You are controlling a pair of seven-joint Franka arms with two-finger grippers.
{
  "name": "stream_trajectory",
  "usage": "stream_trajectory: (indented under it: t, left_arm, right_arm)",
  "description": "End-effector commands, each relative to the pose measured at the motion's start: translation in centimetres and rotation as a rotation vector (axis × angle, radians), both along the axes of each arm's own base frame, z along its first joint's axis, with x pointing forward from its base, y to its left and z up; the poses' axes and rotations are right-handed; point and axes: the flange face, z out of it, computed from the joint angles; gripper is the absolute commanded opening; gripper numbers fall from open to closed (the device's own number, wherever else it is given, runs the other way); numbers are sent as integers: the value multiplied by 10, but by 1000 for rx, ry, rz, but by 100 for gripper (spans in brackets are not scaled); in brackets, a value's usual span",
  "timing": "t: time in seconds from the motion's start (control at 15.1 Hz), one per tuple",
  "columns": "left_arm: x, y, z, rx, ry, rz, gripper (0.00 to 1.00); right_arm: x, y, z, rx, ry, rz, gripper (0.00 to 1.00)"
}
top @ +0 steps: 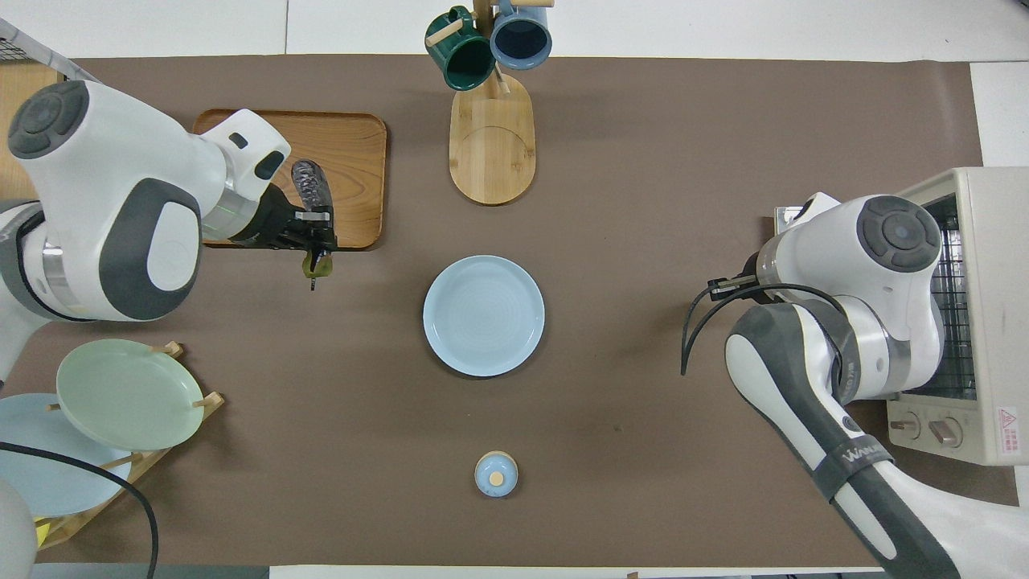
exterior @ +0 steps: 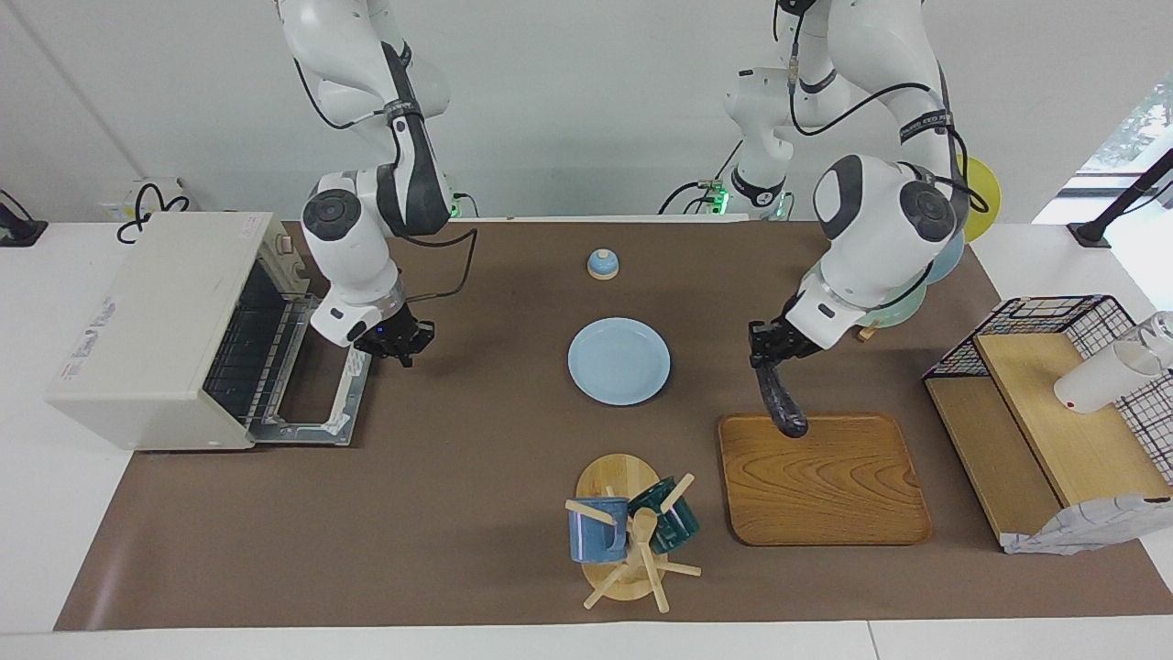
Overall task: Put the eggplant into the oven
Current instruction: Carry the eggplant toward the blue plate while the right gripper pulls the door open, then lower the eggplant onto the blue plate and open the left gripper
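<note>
My left gripper (exterior: pixel 766 354) is shut on the stem end of the dark purple eggplant (exterior: pixel 780 400). The eggplant hangs tilted over the edge of the wooden tray (exterior: pixel 825 486) that is nearer to the robots. Its lower tip is well above the tray's surface. In the overhead view the eggplant (top: pixel 310 182) lies over the tray (top: pixel 354 161), held by the left gripper (top: pixel 317 235). The cream-white oven (exterior: pixel 147 321) stands at the right arm's end of the table with its door (exterior: pixel 316 403) dropped open and the rack showing. My right gripper (exterior: pixel 396 343) hangs just above the door's edge.
A light blue plate (exterior: pixel 619 360) lies mid-table. A mug tree (exterior: pixel 632 541) with two mugs stands farther from the robots, beside the tray. A small blue lidded pot (exterior: pixel 602 264) is near the robots. A wire-and-wood shelf (exterior: pixel 1054 394) and a plate rack (top: pixel 120 394) are at the left arm's end.
</note>
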Motion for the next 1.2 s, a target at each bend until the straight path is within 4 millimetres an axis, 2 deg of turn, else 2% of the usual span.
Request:
stream_trajectory:
  t: [0.0,0.07,0.13,0.27,0.33,0.46,0.66,0.8,0.93,1.0,1.06,1.13]
  left_arm:
    - [-35,-47,-3,-8,31,19,0]
    - [-45,-65,-3,-11,16,21,0]
    - [-57,-82,-11,-10,6,24,0]
    - [-99,-119,-30,-22,-59,28,0]
    - [-118,-132,-42,-28,-85,26,0]
    - [-142,-153,-63,-26,-97,-1,0]
    - [-162,-176,-93,-24,-109,-15,0]
    - [-170,-182,-101,-22,-112,-26,0]
    - [-166,-179,-103,-20,-114,-36,0]
    - [-164,-179,-104,-19,-113,-35,22]
    - [-163,-178,-103,-20,-114,-32,76]
    - [-163,-178,-104,-16,-111,-39,100]
  right_arm:
    - [4,18,9,2,28,13,15]
    - [4,18,10,1,27,13,20]
    - [4,18,9,1,26,15,20]
    - [4,18,8,0,28,13,24]
    - [4,18,8,0,30,13,37]
    - [2,18,6,-1,33,13,40]
    - [2,18,6,-1,32,15,40]
    - [2,18,7,-1,31,16,40]
    - [2,18,7,-1,31,16,40]
    - [2,18,7,-1,31,16,40]
    - [2,18,6,-2,32,16,40]
    - [3,17,7,-1,29,14,41]
